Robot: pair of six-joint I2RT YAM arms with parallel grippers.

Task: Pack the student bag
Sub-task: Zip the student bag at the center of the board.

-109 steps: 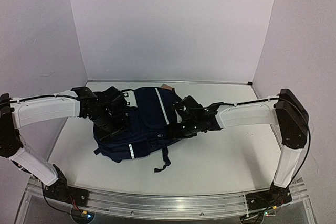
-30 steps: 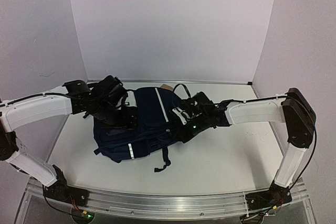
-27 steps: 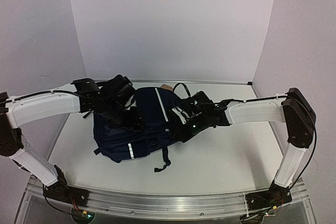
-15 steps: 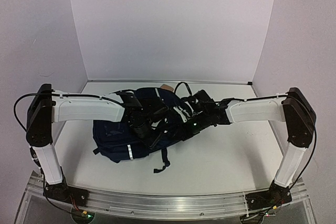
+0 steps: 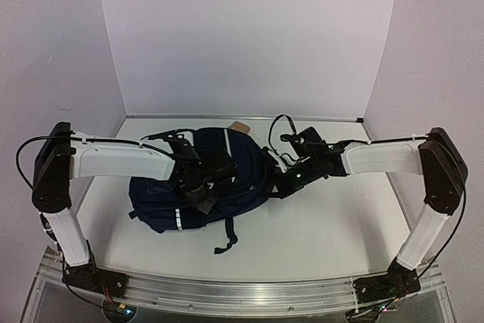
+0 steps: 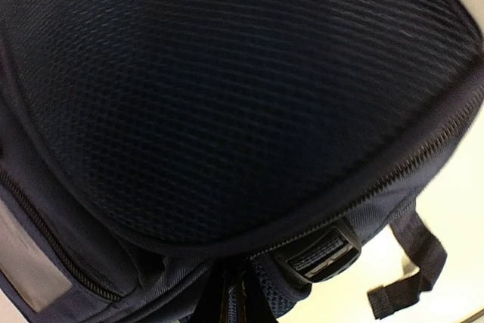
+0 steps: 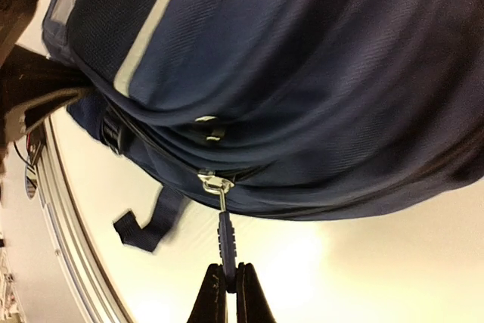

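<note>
The student bag (image 5: 246,175), navy with a pale stripe, lies on the table left of centre. My left gripper (image 5: 203,188) is pressed into its front, shut on a pinch of fabric; in the left wrist view the dark mesh of the bag (image 6: 227,96) fills the frame and the left gripper (image 6: 231,300) is buried in folds at the bottom edge. My right gripper (image 5: 286,185) is at the bag's right side. In the right wrist view the right gripper (image 7: 227,287) is shut on the zipper pull (image 7: 226,243), which hangs taut from the slider (image 7: 214,181) on the bag (image 7: 302,73).
A tan object (image 5: 240,125) shows just behind the bag by the back wall. A loose black strap (image 5: 223,236) trails toward the near edge. A strap buckle (image 6: 325,255) sits right of the left fingers. White walls close in the table on three sides.
The left gripper has shut on the bag's front, and the bag has shifted left. The right gripper, now shut on the zipper pull, has drawn away to the right.
</note>
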